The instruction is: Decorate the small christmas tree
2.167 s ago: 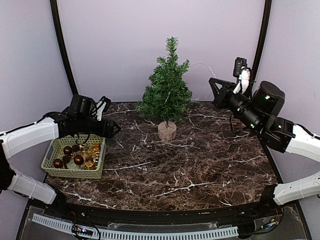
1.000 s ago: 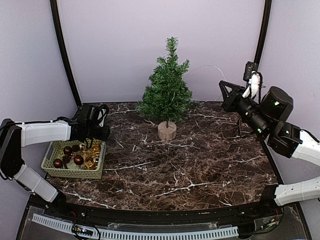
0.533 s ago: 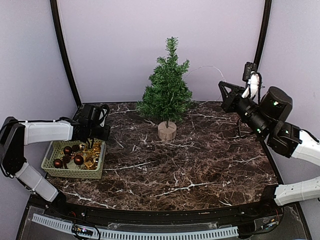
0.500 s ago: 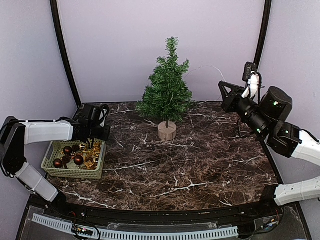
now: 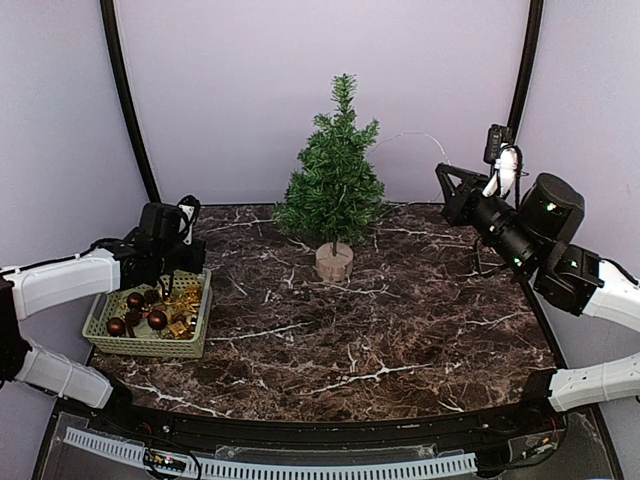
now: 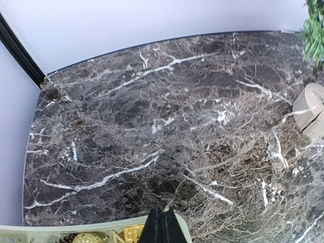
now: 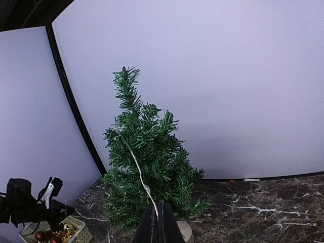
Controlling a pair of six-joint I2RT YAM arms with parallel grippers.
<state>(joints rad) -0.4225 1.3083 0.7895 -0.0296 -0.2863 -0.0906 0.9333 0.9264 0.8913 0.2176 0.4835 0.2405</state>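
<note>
The tree is set upright at the back middle of the desk. A thin white wire draped on it is pinched by the right fingers, arm raised. The left fingers are clenched, lowered over the basket's far rim.

No legible text, labels, brand marks, numbers or signs in any of the three views.
</note>
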